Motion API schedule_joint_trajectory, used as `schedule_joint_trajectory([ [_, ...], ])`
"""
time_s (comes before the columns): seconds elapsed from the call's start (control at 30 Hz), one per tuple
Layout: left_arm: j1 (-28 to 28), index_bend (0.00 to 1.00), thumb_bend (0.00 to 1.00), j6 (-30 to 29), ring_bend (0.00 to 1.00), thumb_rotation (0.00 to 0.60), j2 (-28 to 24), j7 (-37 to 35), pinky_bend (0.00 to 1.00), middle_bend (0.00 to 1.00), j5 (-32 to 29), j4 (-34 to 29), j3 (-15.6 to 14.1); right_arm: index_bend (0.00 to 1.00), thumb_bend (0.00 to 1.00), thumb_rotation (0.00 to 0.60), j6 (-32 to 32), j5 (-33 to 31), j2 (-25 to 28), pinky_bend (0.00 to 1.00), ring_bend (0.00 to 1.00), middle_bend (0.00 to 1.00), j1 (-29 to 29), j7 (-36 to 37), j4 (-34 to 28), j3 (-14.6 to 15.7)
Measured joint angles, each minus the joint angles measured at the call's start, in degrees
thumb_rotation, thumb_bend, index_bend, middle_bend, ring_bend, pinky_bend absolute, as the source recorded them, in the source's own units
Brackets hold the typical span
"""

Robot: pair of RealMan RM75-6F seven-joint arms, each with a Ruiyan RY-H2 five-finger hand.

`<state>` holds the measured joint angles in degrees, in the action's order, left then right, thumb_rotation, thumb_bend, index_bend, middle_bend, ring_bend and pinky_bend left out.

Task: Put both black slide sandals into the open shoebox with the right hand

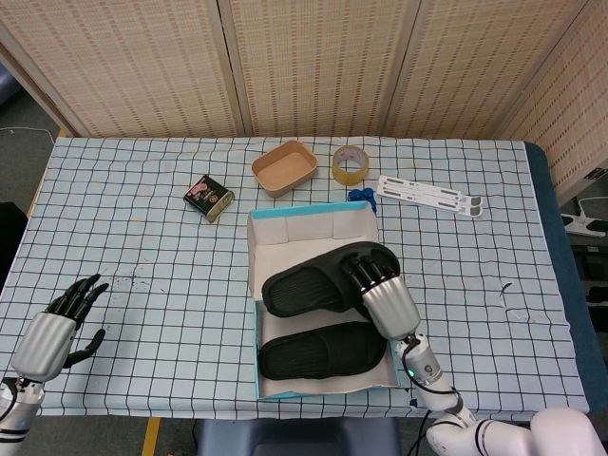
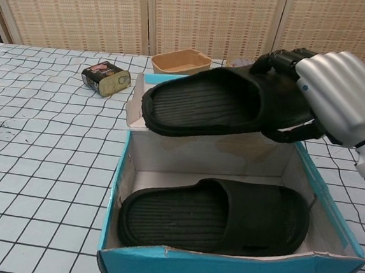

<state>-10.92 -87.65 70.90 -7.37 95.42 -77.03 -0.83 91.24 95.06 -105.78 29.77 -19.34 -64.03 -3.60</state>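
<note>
My right hand (image 1: 382, 292) (image 2: 336, 92) grips a black slide sandal (image 1: 313, 280) (image 2: 217, 101) by its strap end and holds it level in the air over the open shoebox (image 1: 258, 366) (image 2: 222, 271). The sandal's toe points to the right. A second black sandal (image 1: 321, 350) (image 2: 214, 217) lies flat inside the box near its front wall. The box lid (image 1: 285, 233) stands open at the back. My left hand (image 1: 57, 328) rests open at the table's front left, fingers spread, holding nothing.
Behind the box sit a small dark tin (image 1: 208, 198), a tan paper tray (image 1: 284, 167), a tape roll (image 1: 350, 163), a blue item (image 1: 361, 196) and a white strip (image 1: 429, 195). Checkered cloth covers the table; a woven screen stands behind it.
</note>
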Motion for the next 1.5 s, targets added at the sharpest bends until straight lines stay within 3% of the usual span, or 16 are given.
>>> schedule_joint_trajectory([
  [0.53, -0.11, 0.10, 0.40, 0.33, 0.08, 0.600, -0.19, -0.52, 0.31, 0.03, -0.29, -0.06, 0.09, 0.74, 0.09, 0.600, -5.15, 0.31, -0.76, 0.64, 0.55, 0.67, -0.68, 0.39, -2.50, 1.15],
  [1.03, -0.29, 0.10, 0.40, 0.76, 0.08, 0.600, -0.30, -0.44, 0.31, 0.03, -0.24, -0.37, -0.04, 0.74, 0.09, 0.600, -11.65, -2.24, 4.55, 0.64, 0.55, 0.67, -3.02, -2.14, -13.72, 3.35],
  [1.5, -0.32, 0.10, 0.40, 0.89, 0.08, 0.600, -0.40, -0.51, 0.31, 0.03, -0.40, -0.46, 0.01, 0.74, 0.09, 0.600, -18.64, -6.51, 4.15, 0.64, 0.55, 0.68, -4.18, -5.96, -11.78, 4.02],
])
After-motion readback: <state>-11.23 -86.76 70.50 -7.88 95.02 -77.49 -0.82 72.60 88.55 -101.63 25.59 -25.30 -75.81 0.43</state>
